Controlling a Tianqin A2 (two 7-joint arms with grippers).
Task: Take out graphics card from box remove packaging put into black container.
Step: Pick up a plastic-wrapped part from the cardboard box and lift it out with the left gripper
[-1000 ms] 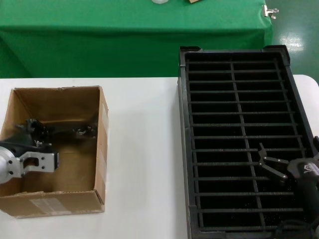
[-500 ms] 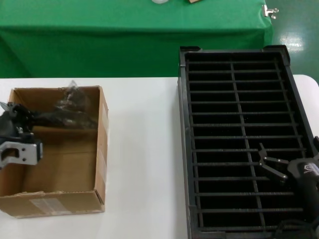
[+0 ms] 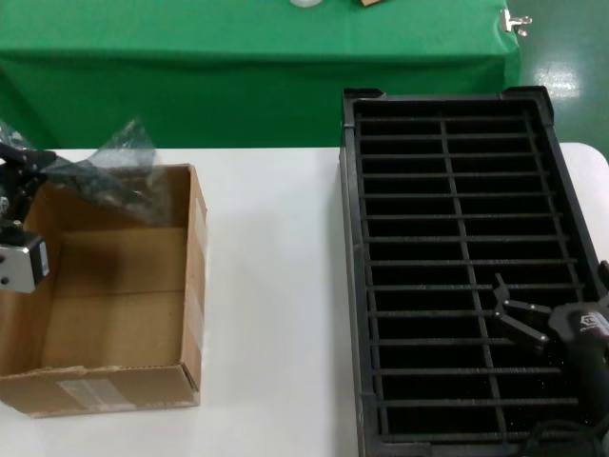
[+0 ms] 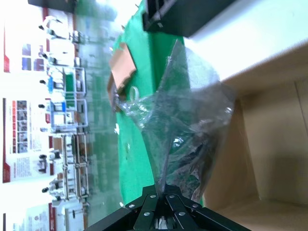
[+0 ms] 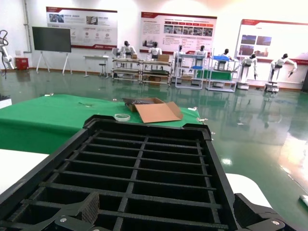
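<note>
Bag lift is the change: the empty plastic packaging [image 3: 114,167] was down in the box [image 3: 114,286] a second ago, half a second ago it was rising past the far flap, now it hangs above the box's far-left corner, roughly 10 o'clock from box centre in head view. Left gripper [image 3: 14,171] went up with it and sits at the frame's left edge, above the box's left wall.

Left wrist view: fingers pinched closed on the bag's middle, bag fanning out away from the pincer; no board visible through the plastic, so only the empty bag is airborne, not touching cardboard as far as I can tell. Box interior now looks bare in head view.

Right gripper [image 3: 523,319] hasn't moved across the three frames; parked over the black container [image 3: 447,267] near its 4 o'clock corner, jaws spread wide, holding nothing. Container slots all look vacant.

Meaning: take-out step looks about done. Slotting not yet done. Next move likely brings the bag toward 3 o'clock so the right pincer can take one end; thin slippery plastic, no card inside to slide out.
</note>
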